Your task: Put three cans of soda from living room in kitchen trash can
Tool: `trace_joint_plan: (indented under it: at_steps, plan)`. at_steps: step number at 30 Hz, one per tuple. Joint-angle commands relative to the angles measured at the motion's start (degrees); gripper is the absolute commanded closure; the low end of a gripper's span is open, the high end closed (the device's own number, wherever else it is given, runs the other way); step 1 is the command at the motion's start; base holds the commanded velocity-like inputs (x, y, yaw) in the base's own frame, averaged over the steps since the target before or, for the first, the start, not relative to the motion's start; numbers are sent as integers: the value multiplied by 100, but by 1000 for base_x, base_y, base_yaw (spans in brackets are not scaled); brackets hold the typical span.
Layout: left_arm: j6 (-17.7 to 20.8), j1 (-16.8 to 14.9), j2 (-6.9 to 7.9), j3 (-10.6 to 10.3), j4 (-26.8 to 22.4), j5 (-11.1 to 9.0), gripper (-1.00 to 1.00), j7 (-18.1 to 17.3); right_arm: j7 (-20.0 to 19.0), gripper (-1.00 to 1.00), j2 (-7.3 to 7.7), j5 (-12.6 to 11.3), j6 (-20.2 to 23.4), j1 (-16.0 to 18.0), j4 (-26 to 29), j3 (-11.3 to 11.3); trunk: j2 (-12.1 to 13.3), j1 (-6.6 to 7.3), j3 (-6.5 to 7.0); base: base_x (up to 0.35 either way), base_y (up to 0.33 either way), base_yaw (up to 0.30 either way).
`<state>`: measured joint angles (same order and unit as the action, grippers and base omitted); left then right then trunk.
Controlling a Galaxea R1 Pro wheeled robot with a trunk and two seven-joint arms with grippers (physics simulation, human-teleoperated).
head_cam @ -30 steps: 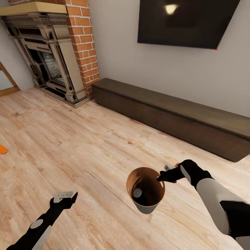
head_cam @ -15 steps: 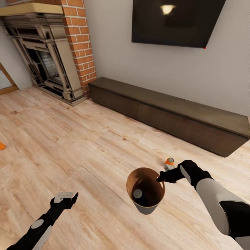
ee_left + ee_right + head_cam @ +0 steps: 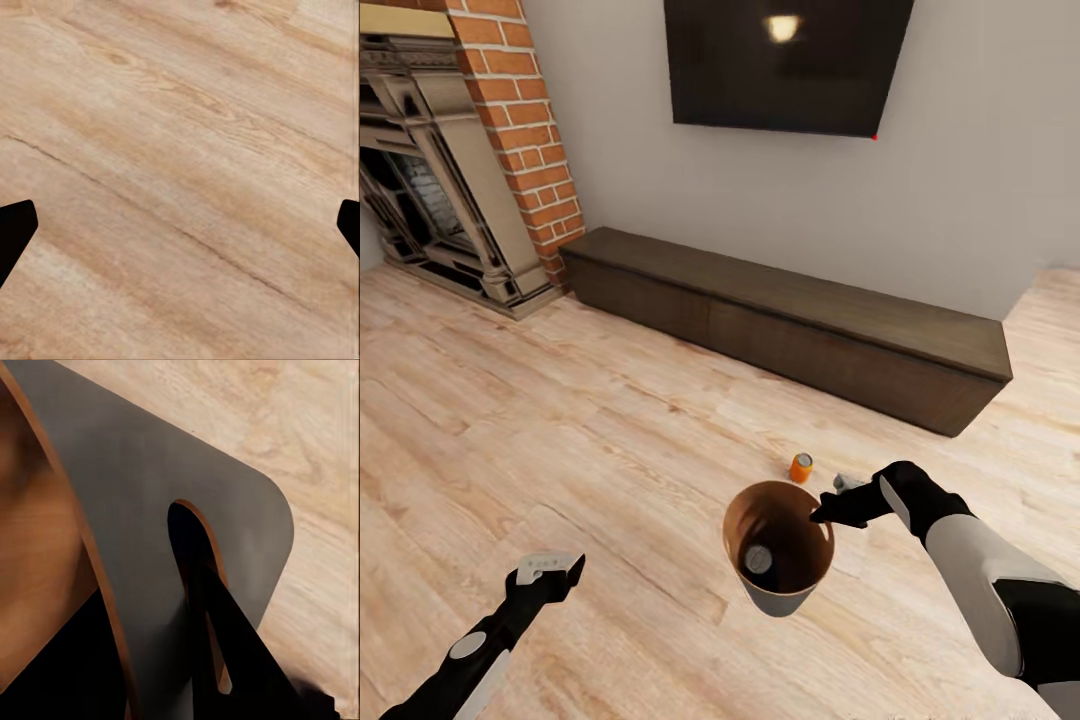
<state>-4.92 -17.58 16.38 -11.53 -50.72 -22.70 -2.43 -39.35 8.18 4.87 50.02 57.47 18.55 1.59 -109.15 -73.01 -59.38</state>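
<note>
My right gripper (image 3: 822, 516) is shut on the rim of the tash can (image 3: 778, 590), a round bin with a brown inner wall and pale grey outside, held above the wood floor. One dark can of soda (image 3: 759, 558) with a silvery top lies inside it. An orange can of soda (image 3: 801, 467) stands upright on the floor just beyond the bin. In the right wrist view the bin's grey handle tab (image 3: 150, 510) is close up with a dark finger (image 3: 240, 652) across it. My left gripper (image 3: 550, 568) hangs open and empty at the lower left, over bare floor (image 3: 180, 150).
I am in the living room. A long dark low cabinet (image 3: 780, 315) runs along the grey wall under a wall TV (image 3: 785, 60). The red-brick fireplace (image 3: 450, 170) is at the far left. Wood floor (image 3: 560, 430) stretches between me and them.
The view has turned to the right: fireplace, cabinet and TV slid left. The orange can on the floor came out from behind my right hand. Both arms and the bin held still.
</note>
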Motion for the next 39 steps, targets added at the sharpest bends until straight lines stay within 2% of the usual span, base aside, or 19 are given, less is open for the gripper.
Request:
trace_joint_plan:
  at_steps: [1,26,39]
  plan:
    - [0,0,0,-7,0,1,-100,2,-19,100,-1,-120,52,1,0,25,0,0,2,19,-279,-251]
    - [-1,0,0,-58,0,2,-100,10,-13,100,6,-110,52,1,0,27,0,0,76,10,-284,-232]
    - [-1,0,1,-60,0,2,-100,6,-16,100,14,-111,52,1,0,33,0,0,84,223,-236,-176]
